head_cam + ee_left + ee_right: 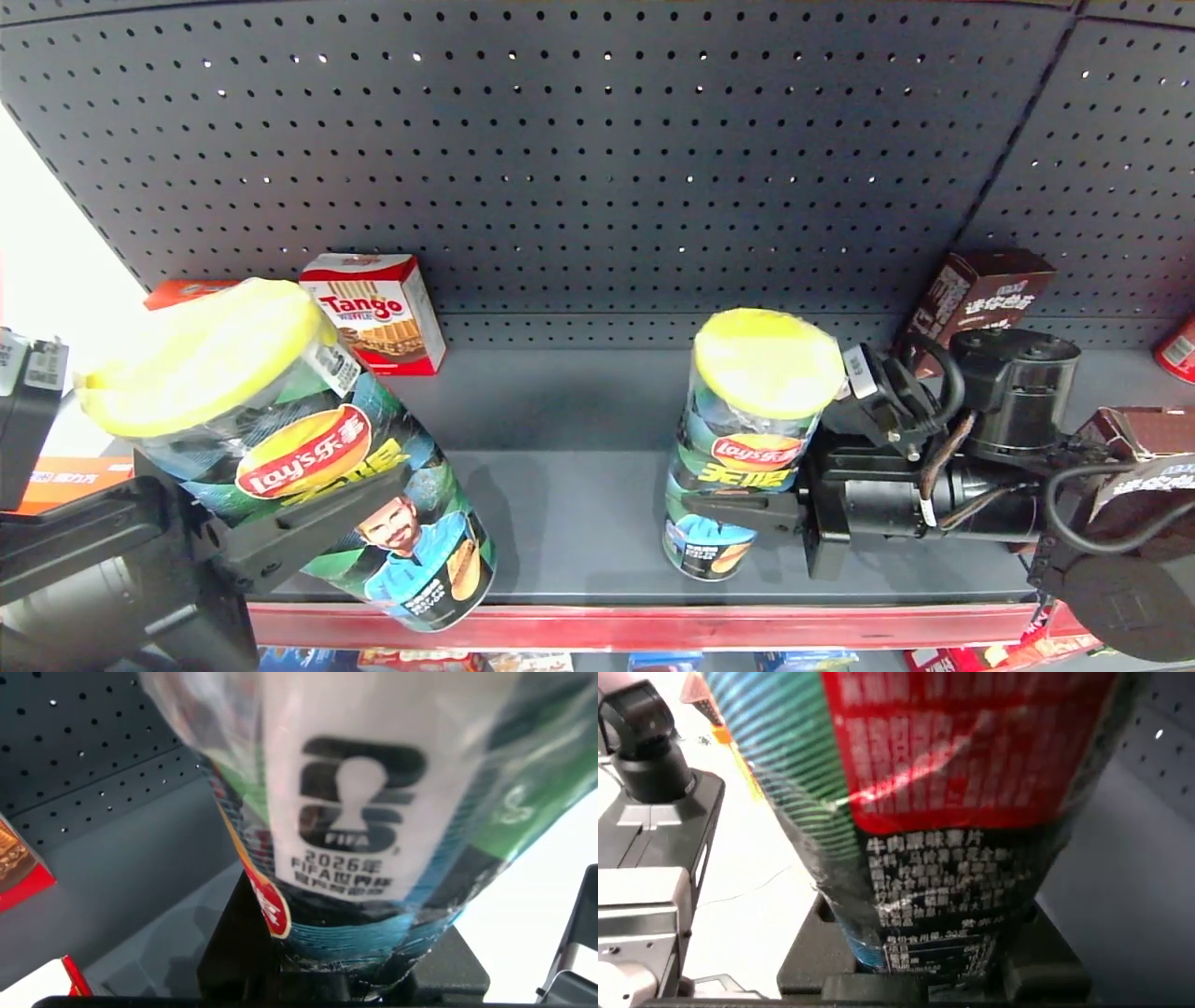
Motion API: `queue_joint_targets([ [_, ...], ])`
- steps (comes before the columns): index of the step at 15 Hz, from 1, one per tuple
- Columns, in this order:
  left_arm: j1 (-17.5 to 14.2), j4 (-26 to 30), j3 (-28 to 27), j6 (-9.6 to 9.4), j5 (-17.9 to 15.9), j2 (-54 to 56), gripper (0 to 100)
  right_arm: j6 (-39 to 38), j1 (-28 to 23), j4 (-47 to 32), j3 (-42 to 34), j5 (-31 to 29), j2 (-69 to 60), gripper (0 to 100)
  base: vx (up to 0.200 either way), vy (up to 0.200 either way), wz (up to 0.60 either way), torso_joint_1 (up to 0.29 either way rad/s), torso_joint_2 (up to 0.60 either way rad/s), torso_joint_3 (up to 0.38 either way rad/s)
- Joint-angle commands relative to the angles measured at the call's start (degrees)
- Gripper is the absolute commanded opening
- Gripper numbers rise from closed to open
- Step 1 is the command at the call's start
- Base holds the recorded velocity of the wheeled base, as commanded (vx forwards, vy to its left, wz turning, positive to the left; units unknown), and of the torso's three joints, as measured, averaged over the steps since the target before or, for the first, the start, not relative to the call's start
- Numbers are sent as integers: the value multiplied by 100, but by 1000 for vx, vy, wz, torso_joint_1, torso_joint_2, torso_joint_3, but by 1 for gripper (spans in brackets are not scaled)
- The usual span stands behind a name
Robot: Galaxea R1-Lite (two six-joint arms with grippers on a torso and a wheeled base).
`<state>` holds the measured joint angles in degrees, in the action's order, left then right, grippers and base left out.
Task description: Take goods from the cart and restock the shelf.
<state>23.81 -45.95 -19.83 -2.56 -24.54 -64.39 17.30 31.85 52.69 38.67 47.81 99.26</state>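
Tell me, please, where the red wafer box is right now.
In the head view, the wafer box stands back-left on the shelf, against the pegboard.

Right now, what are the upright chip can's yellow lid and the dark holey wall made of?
The yellow round lid on the upright printed chip can looks like thin matte plastic, probably, with a moulded rim. The dark grey holed back wall looks like painted sheet metal: evenly punched holes, dull sheen.

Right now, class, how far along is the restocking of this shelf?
Done: a wafer box and a brown box already sit at the back of the shelf. In hand: the right hand grips an upright chip can low over the shelf; the left hand holds a tilted can at the front edge. Left: stand and release both.
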Motion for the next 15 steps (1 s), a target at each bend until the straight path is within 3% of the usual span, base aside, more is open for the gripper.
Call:
queue_joint_targets([
  [1,1,-2,6,1,2,-3,0,2,-13,22,-123,9,85,0,0,0,0,0,0,0],
  [13,1,7,32,1,2,-3,0,28,-197,295,18,0,674,0,0,0,0,0,0,0],
  [14,1,-2,23,1,2,-3,0,37,-197,295,0,-17,656,100,0,0,0,0,0,0],
  [15,1,-2,23,1,2,-3,0,37,-180,286,-26,-70,621,100,0,0,0,0,0,0],
])
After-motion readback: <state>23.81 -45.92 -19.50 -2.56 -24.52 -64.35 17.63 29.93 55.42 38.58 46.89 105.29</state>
